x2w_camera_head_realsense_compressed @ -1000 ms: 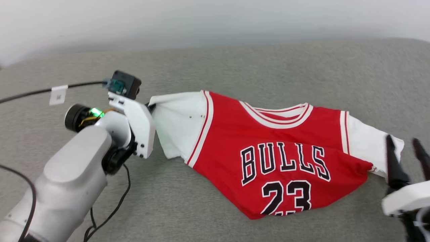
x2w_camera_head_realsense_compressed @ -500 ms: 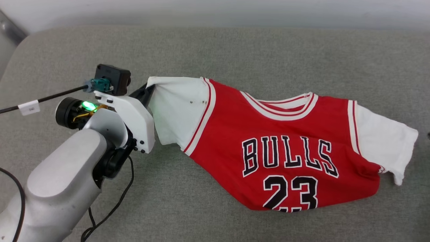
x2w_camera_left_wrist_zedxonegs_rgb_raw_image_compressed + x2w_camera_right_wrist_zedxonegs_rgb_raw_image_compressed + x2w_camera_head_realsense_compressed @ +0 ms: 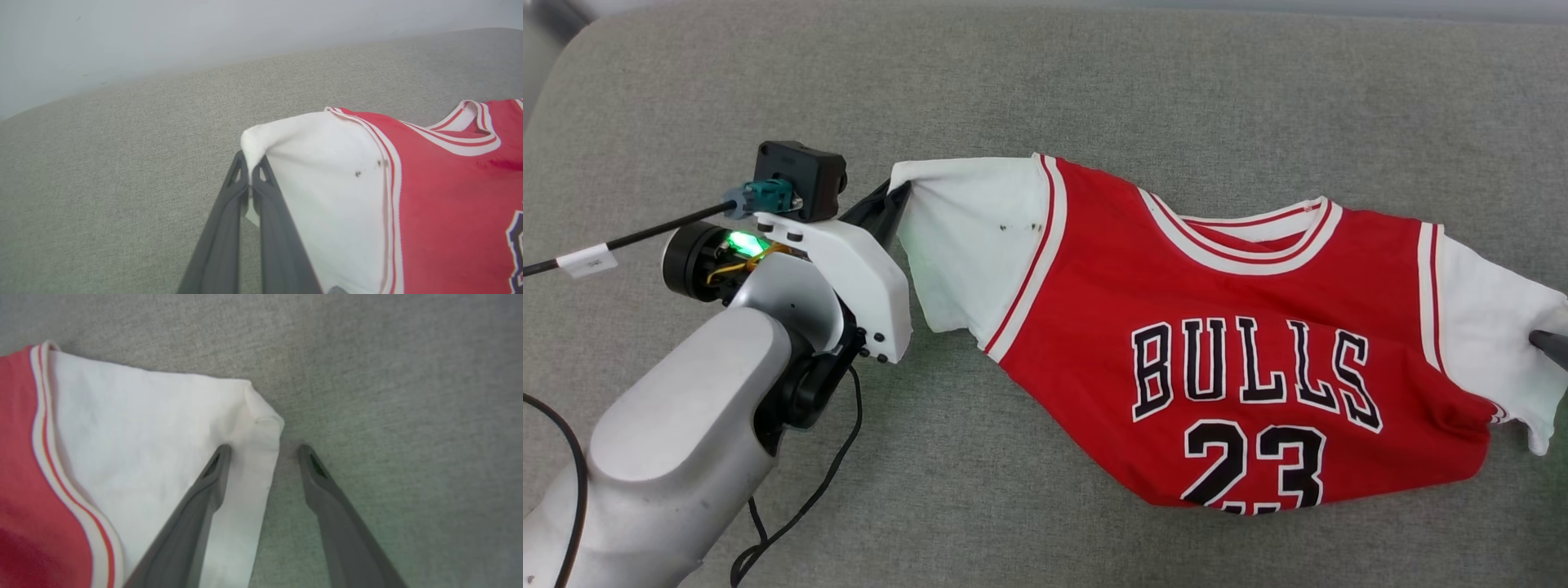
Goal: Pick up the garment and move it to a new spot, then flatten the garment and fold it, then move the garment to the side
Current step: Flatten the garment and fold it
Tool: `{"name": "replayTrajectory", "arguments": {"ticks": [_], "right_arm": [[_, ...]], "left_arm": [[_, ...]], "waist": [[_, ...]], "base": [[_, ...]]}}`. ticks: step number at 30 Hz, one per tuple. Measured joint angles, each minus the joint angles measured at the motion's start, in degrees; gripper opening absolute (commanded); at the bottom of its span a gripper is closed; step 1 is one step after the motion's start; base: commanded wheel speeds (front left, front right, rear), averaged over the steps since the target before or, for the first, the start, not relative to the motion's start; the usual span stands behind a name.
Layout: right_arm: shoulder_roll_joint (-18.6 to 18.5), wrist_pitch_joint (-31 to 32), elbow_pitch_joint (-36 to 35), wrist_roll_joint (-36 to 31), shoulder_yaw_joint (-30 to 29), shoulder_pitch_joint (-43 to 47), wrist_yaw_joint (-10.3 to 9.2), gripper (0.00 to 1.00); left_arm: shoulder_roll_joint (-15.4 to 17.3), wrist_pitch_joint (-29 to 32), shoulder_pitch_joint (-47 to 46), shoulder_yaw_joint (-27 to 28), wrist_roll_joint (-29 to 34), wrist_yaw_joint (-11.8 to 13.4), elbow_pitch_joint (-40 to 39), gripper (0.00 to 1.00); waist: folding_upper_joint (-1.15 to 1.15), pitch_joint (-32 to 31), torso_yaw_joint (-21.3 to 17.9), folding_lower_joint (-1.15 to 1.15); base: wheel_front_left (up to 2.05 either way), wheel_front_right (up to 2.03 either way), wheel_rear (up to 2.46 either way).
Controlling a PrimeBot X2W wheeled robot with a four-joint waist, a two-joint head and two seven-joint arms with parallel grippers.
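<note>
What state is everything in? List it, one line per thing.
garment: unfolded, print side up, rumpled.
left gripper: fingers shut on the garment's sleeve corner.
right gripper: fingers open, astride the other sleeve's edge.
green light on the left wrist: lit.

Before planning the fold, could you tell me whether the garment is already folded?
Not folded: the garment lies spread print-up, both white sleeves out, though its lower edge curls under.
</note>
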Motion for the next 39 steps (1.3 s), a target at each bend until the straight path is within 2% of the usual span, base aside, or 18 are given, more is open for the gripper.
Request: {"name": "replayTrajectory", "arguments": {"ticks": [4, 9, 20, 25, 30, 34, 39], "right_arm": [[1.5, 0.7, -1.4, 0.2, 1.7, 0.0, 0.01, 0.0], [1.1, 0.9, -2.4, 0.2, 3.5, 0.1, 0.03, 0.0], [-5.0, -8.4, -6.3, 0.6, 11.7, -1.5, 0.13, 0.0], [-7.6, -11.5, -6.7, 1.3, 15.3, -4.8, 0.13, 0.0], [-10.3, -13.8, -6.2, 1.7, 18.7, -10.6, 0.13, 0.0], [-11.4, -16.0, -5.2, 1.3, 21.4, -17.2, 0.13, 0.0], [-12.7, -20.9, -3.5, -0.6, 26.9, -26.7, 0.14, 0.0]], "left_arm": [[0.2, 0.1, 0.1, 0.0, -0.1, 0.2, 0.0, 0.0], [0.2, -0.3, 0.6, 0.0, -0.3, 0.3, 0.5, 0.0], [1.2, -3.1, -0.5, 1.4, 0.1, -0.1, 3.9, 0.0], [1.6, -2.9, -4.7, 2.4, 0.6, -0.8, 6.6, 0.0], [0.6, -2.2, -11.7, 3.3, 1.0, -2.8, 11.3, 0.0], [-0.7, -1.9, -18.3, 3.7, 2.0, -4.3, 16.2, 0.0], [-1.3, -3.4, -26.7, 3.8, 4.6, -6.0, 22.4, 0.0]], "waist": [[0.0, -0.3, -0.4, 0.0], [0.0, -1.8, -0.9, 0.01], [0.0, -10.8, -2.5, 0.0], [0.0, -16.1, -3.6, 0.0], [0.0, -19.7, -4.8, 0.0], [0.0, -19.7, -6.1, 0.0], [0.0, -16.8, -7.3, 0.0]], "base": [[0.0, 0.0, 0.0], [0.0, 0.0, 0.0], [0.0, 0.0, 0.0], [0.0, 0.0, 0.0], [0.0, 0.0, 0.0], [0.0, 0.0, 0.0], [0.0, 0.0, 0.0]]}}
